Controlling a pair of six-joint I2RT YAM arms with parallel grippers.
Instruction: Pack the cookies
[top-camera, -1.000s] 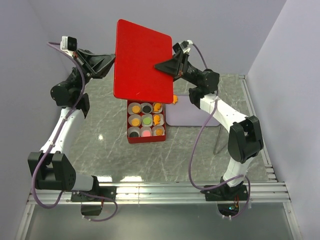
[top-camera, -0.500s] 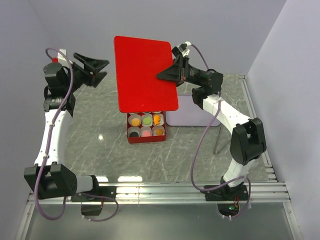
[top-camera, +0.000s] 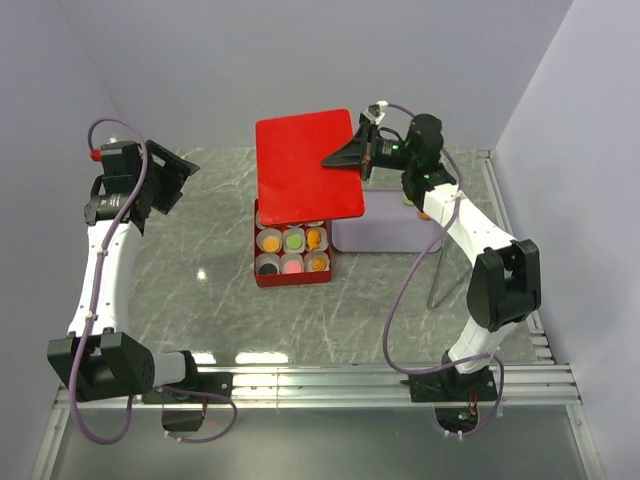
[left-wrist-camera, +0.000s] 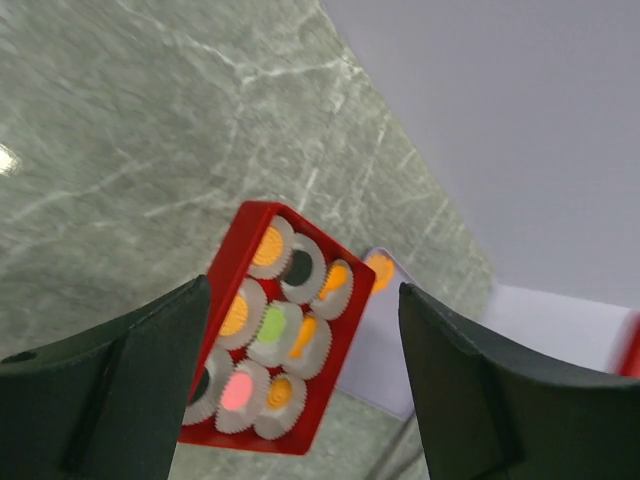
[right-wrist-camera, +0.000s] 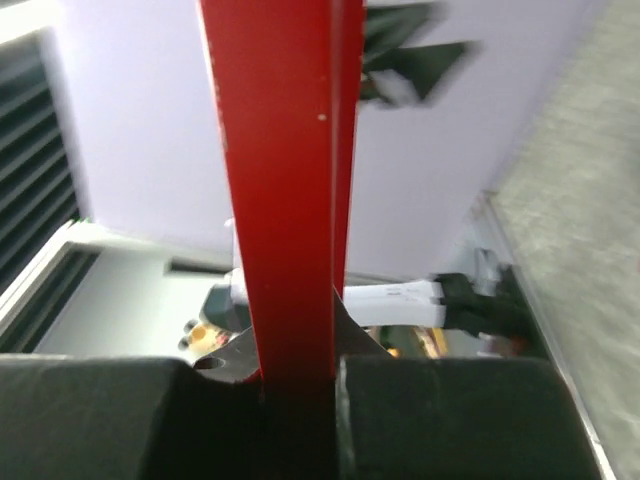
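Sitting on the tabletop (top-camera: 200, 250), a red box (top-camera: 290, 279) holds nine white paper cups (left-wrist-camera: 222, 410) in three rows of three. Each cup is pleated and carries cookies (top-camera: 293, 240). The left wrist view shows them all: orange, black and an irregular orange piece in the far row; orange, green and orange in the middle; black, pink and orange in the near row. One more orange cookie (left-wrist-camera: 380, 270) lies on the far left corner of a pale lilac tray (top-camera: 390, 238), which is flat, rectangular and just right of the box.

A flat, smooth red lid (top-camera: 305, 165) with rounded corners hangs tilted above the far part of the box and hides its far row from the top view. The right tool (top-camera: 332, 160) is clamped on the lid's right edge. The left tool (top-camera: 165, 180) has its fingers wide apart and holds nothing, well to the left of the box. The tabletop is glossy grey-green stone with pale veins.
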